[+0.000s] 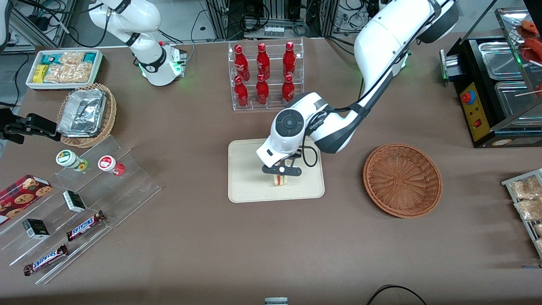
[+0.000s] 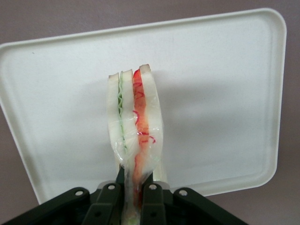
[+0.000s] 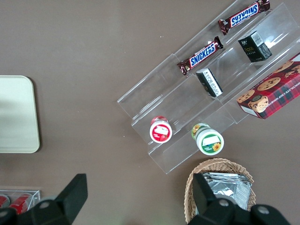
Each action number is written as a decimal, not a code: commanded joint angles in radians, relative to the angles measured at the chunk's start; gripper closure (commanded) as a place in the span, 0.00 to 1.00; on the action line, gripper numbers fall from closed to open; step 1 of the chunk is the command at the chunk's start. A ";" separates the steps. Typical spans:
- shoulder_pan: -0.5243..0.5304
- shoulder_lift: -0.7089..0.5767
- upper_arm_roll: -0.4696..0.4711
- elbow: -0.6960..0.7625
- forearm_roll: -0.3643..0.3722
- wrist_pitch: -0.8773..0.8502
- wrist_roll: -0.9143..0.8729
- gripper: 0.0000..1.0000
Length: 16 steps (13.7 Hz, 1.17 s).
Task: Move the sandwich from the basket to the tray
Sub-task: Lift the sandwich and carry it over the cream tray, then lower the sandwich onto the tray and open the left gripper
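A robotics lab staged as a snack shop (cable racks, bottle rack (image 1: pixel 266 76), Snickers bars (image 1: pixel 86 225)).

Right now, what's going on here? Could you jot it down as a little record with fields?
gripper: above the tray, shut on the sandwich
sandwich: wrapped wedge, pinched between the fingers, held over the tray
tray: cream, nothing else on it
basket: reddish-brown wicker, empty, beside the tray toward the working arm's end
task stage: sandwich out of basket, not yet released
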<state>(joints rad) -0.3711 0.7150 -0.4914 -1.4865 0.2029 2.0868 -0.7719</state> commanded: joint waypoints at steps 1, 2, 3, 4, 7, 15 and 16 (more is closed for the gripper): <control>-0.035 0.034 0.007 0.035 0.033 0.009 -0.030 1.00; -0.038 0.046 0.007 0.035 0.055 0.013 -0.041 1.00; -0.042 0.057 0.007 0.035 0.073 0.013 -0.065 1.00; -0.042 0.067 0.007 0.035 0.096 0.013 -0.085 1.00; -0.042 0.075 0.007 0.032 0.108 0.013 -0.093 0.75; -0.042 0.034 0.007 0.037 0.115 0.003 -0.096 0.01; -0.040 0.017 0.007 0.037 0.112 -0.008 -0.096 0.01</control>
<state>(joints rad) -0.4052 0.7728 -0.4905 -1.4573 0.3029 2.1042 -0.8454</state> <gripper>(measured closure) 0.022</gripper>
